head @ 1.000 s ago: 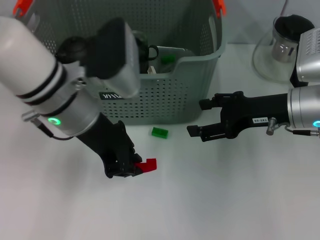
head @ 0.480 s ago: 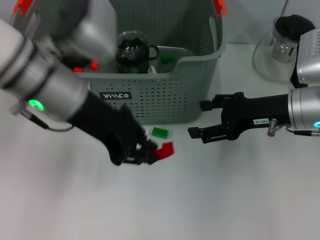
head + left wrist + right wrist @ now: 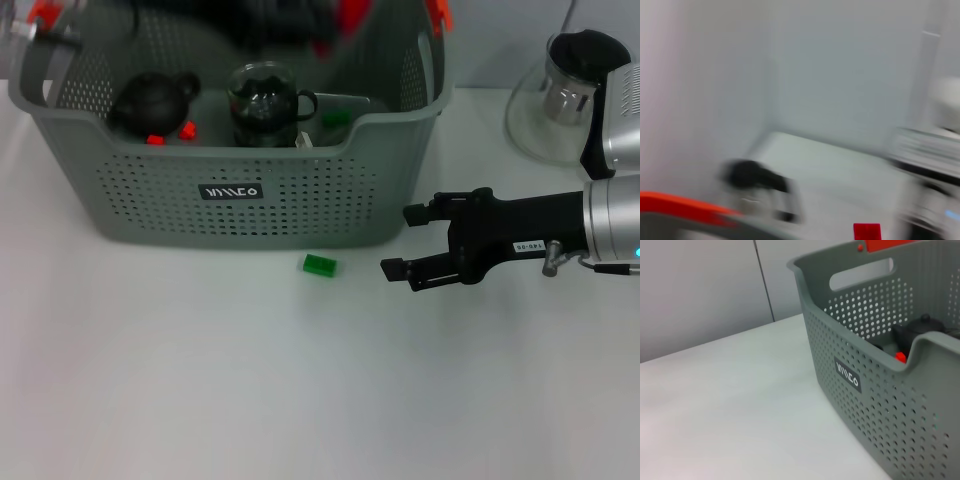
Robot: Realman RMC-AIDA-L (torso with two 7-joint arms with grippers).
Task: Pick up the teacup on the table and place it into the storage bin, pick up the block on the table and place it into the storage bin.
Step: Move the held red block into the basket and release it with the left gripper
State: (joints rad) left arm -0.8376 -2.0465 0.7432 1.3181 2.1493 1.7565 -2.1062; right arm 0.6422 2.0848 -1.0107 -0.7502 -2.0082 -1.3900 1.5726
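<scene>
I observe that the left arm has left the near part of the white surface [image 3: 200, 380], where it hovered a second ago with a small red block pinched at its tip. It is now raised over the far rim of the large grey perforated storage bin [image 3: 240, 205]; only a dark blur and a red smear [image 3: 352, 12] show there in the head view. The left wrist view shows a small red block [image 3: 867, 231] at its lower edge. I judge the block is being carried to the bin, but I cannot tell whether the left pincer is clenched on it or has let go.

Inside the bin I see a dark glass teacup with a handle [image 3: 263, 103], a small black teapot [image 3: 150, 100] and red bits beside it, so the teacup portion appears done.

A small green block [image 3: 320, 265] lies on the surface just in front of the bin's near wall, untouched.

The right pincer [image 3: 415, 243] hangs near that block, jaws spread, holding nothing.
</scene>
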